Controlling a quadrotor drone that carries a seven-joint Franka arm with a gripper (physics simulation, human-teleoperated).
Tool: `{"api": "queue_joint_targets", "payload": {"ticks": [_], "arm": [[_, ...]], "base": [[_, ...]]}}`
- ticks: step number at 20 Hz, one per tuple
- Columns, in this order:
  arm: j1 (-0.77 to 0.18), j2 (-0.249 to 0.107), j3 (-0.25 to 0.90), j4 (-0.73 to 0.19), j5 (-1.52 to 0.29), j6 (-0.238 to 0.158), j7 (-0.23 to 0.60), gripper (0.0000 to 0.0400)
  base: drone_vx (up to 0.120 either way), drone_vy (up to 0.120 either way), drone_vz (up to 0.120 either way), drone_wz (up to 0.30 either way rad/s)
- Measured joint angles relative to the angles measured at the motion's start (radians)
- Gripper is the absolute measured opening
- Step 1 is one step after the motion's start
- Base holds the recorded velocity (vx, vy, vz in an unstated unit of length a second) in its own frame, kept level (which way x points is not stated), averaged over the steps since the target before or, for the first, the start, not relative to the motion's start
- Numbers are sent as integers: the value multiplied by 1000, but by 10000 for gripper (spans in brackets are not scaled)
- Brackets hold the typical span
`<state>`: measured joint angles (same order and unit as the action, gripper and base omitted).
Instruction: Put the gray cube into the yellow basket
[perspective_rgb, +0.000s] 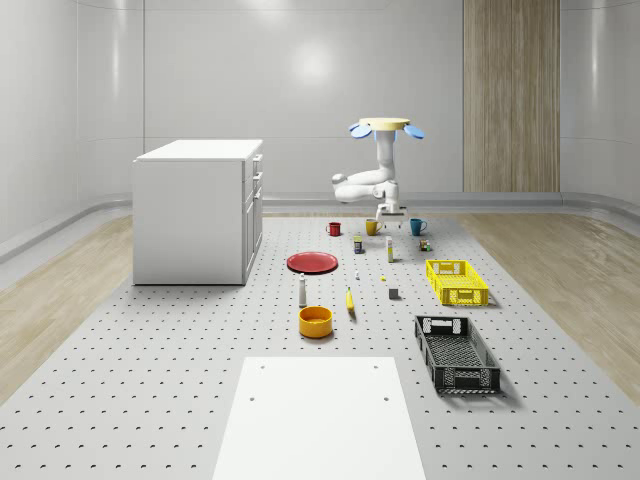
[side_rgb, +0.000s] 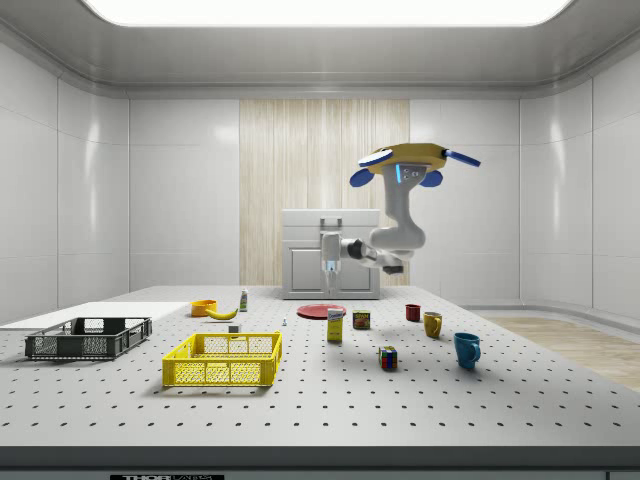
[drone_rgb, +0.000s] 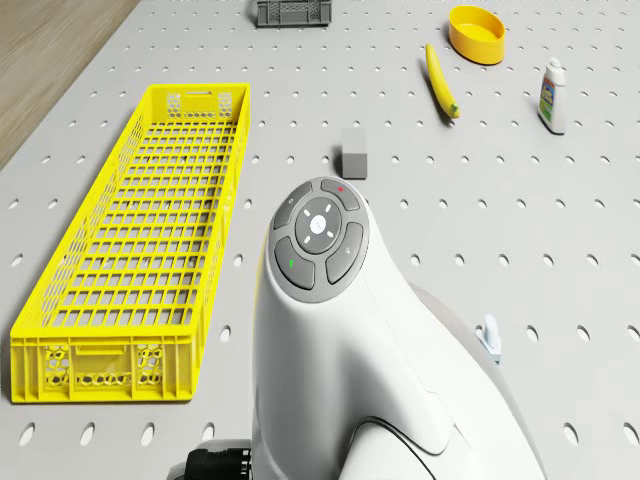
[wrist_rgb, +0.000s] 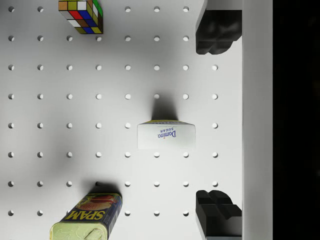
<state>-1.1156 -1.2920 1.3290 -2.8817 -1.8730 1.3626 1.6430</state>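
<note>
Gripper (wrist_rgb: 218, 120) spread wide, empty, above sugar box (wrist_rgb: 166, 136) on counter (wrist_rgb: 50, 110); drone (side_rgb: 412, 160) hovering above; gray cube (drone_rgb: 355, 152) at basket's (drone_rgb: 135, 250) 3 o'clock.

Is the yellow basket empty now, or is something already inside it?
Empty. The drone view shows only bare mesh inside the yellow basket; the gray cube sits on the table beside it.

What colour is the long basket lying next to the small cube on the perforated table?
Yellow: the long open-mesh plastic basket beside the small gray cube shows best in the drone view.
</note>
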Motion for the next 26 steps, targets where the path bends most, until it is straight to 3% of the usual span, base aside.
{"api": "queue_joint_targets", "payload": {"ticks": [3, 7, 12, 19, 26], "arm": [[-3, -11, 3, 1, 5, 11, 3, 400], [-7, -26, 6, 2, 12, 24, 6, 400], [-12, -44, 10, 3, 20, 40, 11, 400], [-18, -67, 15, 4, 31, 62, 16, 400], [-23, -88, 19, 5, 40, 82, 21, 400]], "base": [[120, 0, -120, 0], [120, -110, -10, 0], [120, 0, -104, 0], [120, -34, 0, 0], [120, 0, -97, 0]]}}
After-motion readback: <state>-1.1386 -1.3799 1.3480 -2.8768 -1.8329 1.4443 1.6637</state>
